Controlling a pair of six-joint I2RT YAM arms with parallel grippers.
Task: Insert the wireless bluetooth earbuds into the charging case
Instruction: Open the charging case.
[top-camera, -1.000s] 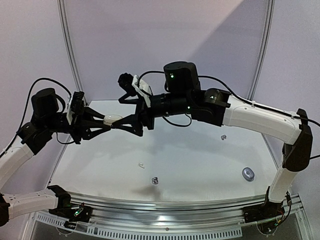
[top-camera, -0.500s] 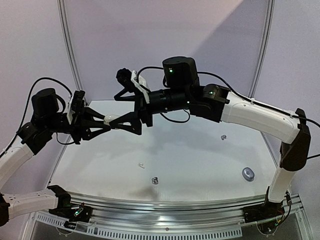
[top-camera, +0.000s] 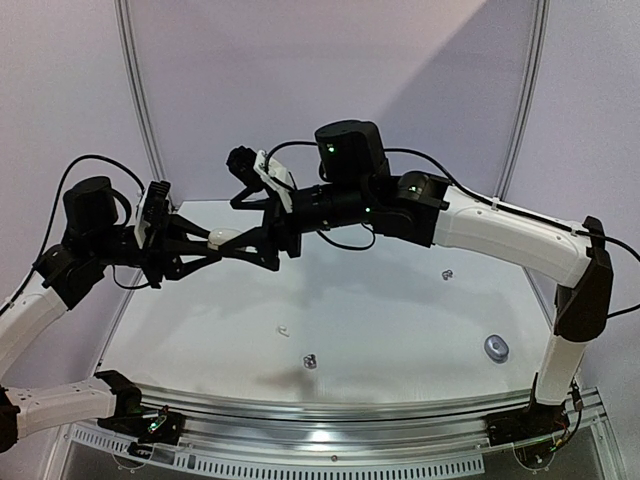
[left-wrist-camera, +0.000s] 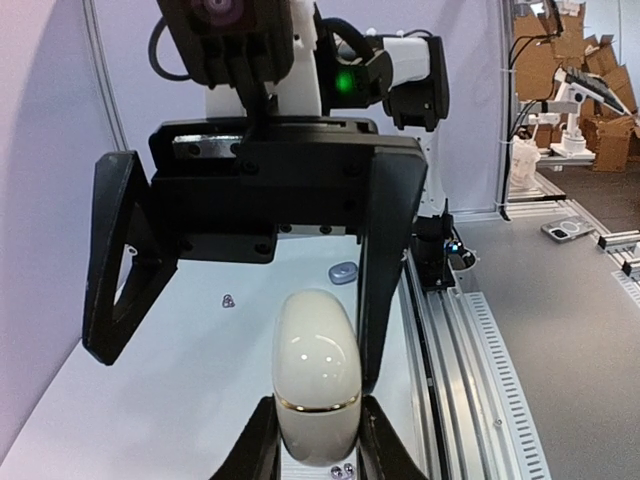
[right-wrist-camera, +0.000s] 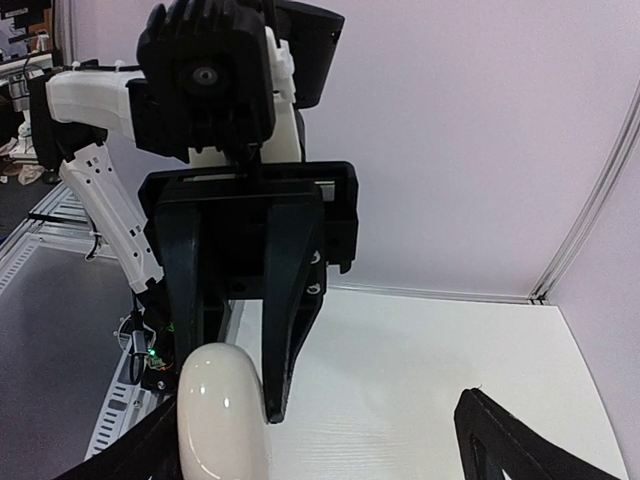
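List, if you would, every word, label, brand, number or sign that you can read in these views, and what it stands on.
No text can be read in any view.
White charging case, held in the left gripper: plain, no print shows.
Grey case on the table: too small to tell.
Cardboard boxes behind, in the left wrist view: any marks are too blurred to read.

Two cases (top-camera: 225, 238) (top-camera: 496, 347), maybe three earbuds (top-camera: 283, 330) (top-camera: 310, 361) (top-camera: 446, 273)
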